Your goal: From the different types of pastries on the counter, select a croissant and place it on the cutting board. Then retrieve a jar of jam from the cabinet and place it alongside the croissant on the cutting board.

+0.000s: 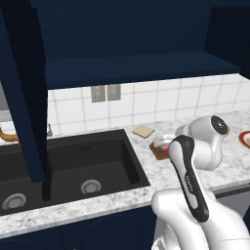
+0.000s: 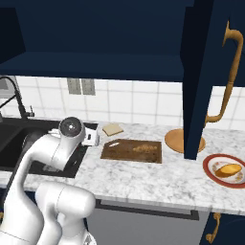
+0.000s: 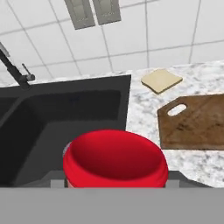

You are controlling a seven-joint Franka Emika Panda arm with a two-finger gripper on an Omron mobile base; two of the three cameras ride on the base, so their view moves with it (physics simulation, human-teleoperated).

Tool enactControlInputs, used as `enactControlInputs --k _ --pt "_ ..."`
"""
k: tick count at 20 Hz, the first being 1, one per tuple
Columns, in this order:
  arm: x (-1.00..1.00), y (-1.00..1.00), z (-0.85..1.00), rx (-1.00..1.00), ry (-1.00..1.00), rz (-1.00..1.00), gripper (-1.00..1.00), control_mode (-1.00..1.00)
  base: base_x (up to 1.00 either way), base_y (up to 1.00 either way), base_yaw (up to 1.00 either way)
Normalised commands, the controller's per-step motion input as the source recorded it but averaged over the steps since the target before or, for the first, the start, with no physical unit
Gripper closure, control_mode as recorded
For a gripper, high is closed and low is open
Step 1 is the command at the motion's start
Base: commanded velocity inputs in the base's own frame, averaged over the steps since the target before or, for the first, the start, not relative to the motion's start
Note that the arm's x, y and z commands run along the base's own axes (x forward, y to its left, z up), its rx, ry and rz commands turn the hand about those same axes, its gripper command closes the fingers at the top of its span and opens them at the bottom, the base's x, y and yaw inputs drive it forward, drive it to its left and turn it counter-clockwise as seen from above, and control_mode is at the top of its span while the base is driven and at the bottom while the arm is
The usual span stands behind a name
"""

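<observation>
The jar of jam (image 3: 114, 158) sat right in front of the hand camera, its red lid (image 3: 116, 153) close to the lens, and it hung over the strip of marbled counter (image 2: 158, 182) between the black sink (image 1: 73, 161) and the cutting board (image 2: 131, 150). The gripper (image 2: 92, 138) appeared to be closed on the jar's sides at a part-open width; the fingertips themselves were hidden behind the jar, so how firmly it was held could not be judged. The croissant (image 2: 145, 149) already lay on the board, toward its right half.

The jar was to the left of the board, close to the sink's right edge, so a release here, or a slip from a shallow hold, would likely drop it on the counter short of the board or roll it into the basin. The bread slice (image 3: 161, 80) lay just beyond the board's far-left corner, near the handle cutout (image 3: 176, 109), and a low sweep rightward could catch it or the board's rim. Setting the jar down too far right risked knocking the croissant. The open navy cabinet door (image 2: 201, 72), with its orange-brown handle (image 2: 228, 76), hung over the counter to the right, above the tan plate (image 2: 176, 140), and would obstruct any high swing in that direction. The orange pastry (image 2: 228, 169) on its red-rimmed plate (image 2: 210, 173) was well clear
</observation>
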Motion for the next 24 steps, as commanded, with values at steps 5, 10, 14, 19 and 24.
enactControlInputs --k 5,10,14,19,24 --pt "0.05 -0.36 -0.12 0.00 -0.31 0.03 1.00 -1.00 0.00 0.00 0.00" --pt "0.03 -0.23 -0.43 0.00 -0.34 0.07 1.00 -1.00 0.00 0.00 0.00" --pt "0.06 -0.02 -0.35 0.00 -0.20 0.06 1.00 -1.00 0.00 0.00 0.00" --pt "0.09 -0.02 -0.26 -0.01 -0.08 0.00 1.00 -1.00 0.00 0.00 0.00" --pt "0.34 -0.27 -0.33 -0.02 -0.19 0.00 1.00 -1.00 0.00 0.00 0.00"
